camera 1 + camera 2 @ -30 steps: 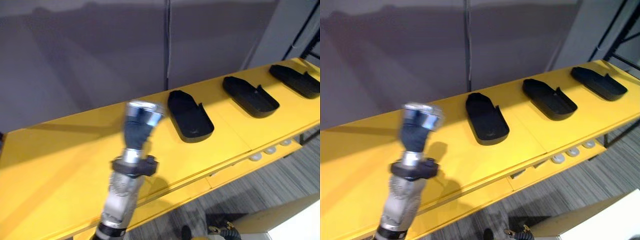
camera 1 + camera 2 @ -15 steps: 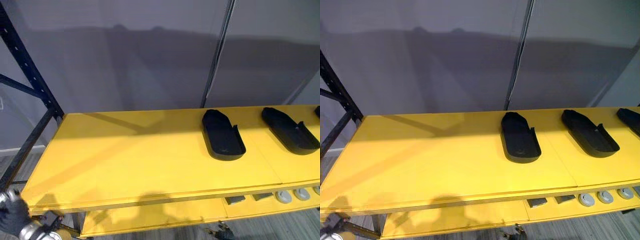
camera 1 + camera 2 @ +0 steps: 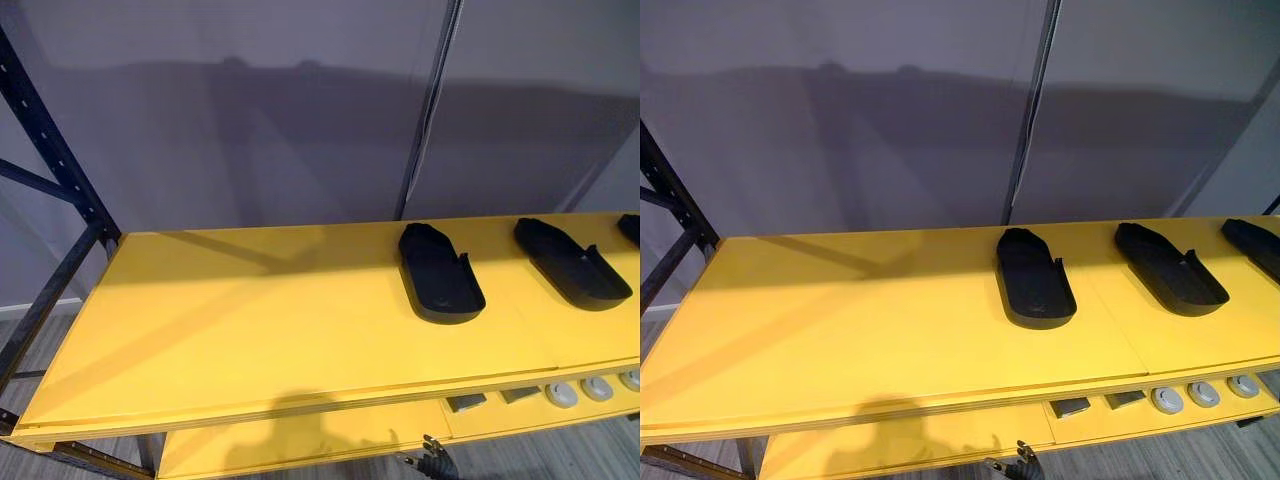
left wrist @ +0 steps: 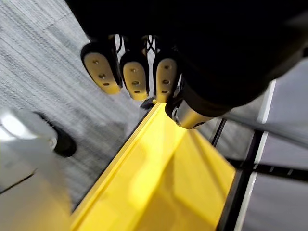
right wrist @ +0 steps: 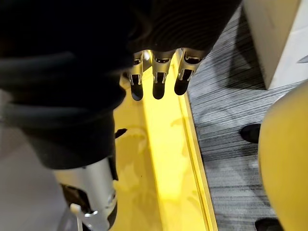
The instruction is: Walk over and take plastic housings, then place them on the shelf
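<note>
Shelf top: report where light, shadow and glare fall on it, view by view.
Left eye view: a diagonal shadow band crosses the yellow shelf from back centre toward front left; the nearest black housing stays dark inside. Right wrist view: a bright glare streak runs along the yellow board past the right hand. Left wrist view: the left hand is tinted yellow by reflected light.
</note>
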Motion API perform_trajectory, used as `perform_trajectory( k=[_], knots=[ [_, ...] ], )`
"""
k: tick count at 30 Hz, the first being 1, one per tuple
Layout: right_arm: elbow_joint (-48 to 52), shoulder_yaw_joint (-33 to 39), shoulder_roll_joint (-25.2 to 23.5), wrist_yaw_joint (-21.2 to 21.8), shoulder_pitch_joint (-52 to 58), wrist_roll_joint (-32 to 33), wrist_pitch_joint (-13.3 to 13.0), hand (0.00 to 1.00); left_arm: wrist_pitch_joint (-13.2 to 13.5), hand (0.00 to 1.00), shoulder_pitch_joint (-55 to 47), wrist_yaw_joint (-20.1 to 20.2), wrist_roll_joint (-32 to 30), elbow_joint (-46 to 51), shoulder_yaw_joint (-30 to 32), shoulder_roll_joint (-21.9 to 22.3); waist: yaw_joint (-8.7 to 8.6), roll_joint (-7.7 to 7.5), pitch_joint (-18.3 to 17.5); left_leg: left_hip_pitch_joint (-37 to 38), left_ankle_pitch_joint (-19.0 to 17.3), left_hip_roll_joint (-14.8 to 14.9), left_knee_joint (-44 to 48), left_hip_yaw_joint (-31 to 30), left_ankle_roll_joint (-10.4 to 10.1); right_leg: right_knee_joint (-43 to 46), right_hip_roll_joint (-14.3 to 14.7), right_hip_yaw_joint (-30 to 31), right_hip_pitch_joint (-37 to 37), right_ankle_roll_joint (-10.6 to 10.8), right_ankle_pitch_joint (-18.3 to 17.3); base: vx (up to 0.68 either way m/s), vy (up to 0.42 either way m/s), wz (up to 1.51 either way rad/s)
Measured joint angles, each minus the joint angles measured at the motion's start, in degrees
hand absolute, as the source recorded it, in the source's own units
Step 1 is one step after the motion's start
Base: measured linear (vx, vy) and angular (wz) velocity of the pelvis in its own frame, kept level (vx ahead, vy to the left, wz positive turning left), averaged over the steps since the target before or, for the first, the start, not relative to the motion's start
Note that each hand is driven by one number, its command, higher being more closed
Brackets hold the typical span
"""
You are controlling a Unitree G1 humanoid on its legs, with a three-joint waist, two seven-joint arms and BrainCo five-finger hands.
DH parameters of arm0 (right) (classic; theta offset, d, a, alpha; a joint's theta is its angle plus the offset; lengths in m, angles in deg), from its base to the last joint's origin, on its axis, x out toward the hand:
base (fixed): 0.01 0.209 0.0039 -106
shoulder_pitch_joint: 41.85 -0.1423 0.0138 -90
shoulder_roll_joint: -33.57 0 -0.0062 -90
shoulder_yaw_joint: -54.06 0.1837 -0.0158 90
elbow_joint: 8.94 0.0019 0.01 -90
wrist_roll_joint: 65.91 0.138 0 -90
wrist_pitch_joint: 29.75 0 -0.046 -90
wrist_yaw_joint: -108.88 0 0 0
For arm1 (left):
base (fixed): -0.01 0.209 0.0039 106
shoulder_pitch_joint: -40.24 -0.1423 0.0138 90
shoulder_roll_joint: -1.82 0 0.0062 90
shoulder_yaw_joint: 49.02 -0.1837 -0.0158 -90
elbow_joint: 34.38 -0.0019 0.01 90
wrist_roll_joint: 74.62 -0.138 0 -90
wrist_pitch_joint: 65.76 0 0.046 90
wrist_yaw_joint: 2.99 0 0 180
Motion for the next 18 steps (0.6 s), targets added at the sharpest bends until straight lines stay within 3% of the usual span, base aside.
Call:
perform_trajectory(
  k=[5, 12, 18],
  knots=[
    [-1.3, 2.0, 0.5, -0.5, -0.3, 0.0, 0.0, 0.0, 0.4, 0.0, 3.5, 1.5, -5.6, -1.2, -5.1, -0.9, -0.6, 0.82, 0.3, 1.0, -0.1, 0.3, -1.1, 1.7, -0.2, -0.4, 0.5, 1.7, -0.3, 0.0, 0.0, 0.04, 0.018, -0.16],
    [-2.9, 4.1, 0.5, -1.7, -0.9, 0.9, 0.0, 0.0, 0.8, 0.0, 6.8, 3.5, -11.5, -2.4, -14.5, -2.5, -1.17, 0.86, 0.7, 1.8, -0.9, 1.0, -1.3, 4.6, -1.5, -1.2, 1.7, 4.6, -0.9, -0.2, 0.2, 0.04, 0.014, -0.22],
    [-2.2, 4.0, 0.7, -2.5, -2.4, 0.5, -0.1, 0.0, 0.7, 0.0, 8.1, 3.5, -13.4, -2.3, -16.7, -3.0, -1.18, 0.93, 3.1, 2.1, -1.9, 1.2, 0.0, 6.1, -2.5, -0.8, 2.5, 7.0, -1.5, -0.3, 0.1, 0.02, 0.005, -0.18]
  ],
)
